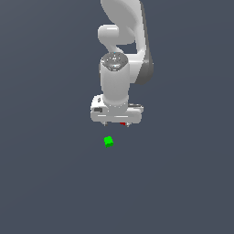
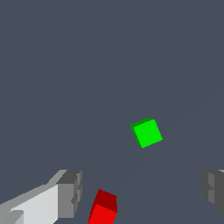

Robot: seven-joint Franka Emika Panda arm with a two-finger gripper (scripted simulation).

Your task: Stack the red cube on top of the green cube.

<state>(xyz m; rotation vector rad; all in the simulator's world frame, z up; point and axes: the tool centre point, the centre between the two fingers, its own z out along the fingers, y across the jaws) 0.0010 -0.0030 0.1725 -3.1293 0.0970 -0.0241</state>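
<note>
exterior view: high up, looks steeply down on arm and counter [image 1: 45,183], far off, cubes tiny | wrist view: on the wrist, looks down past claw [image 2: 140,197] fingers, close to counter | shared: green cube [image 1: 109,141] [image 2: 147,133], red cube [image 1: 122,124] [image 2: 103,209], claw [image 1: 117,122]

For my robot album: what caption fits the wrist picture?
Open fingers hang around the red cube, green cube nearby.

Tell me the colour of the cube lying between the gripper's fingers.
Bright red; the red cube shows best in the wrist view.
</note>
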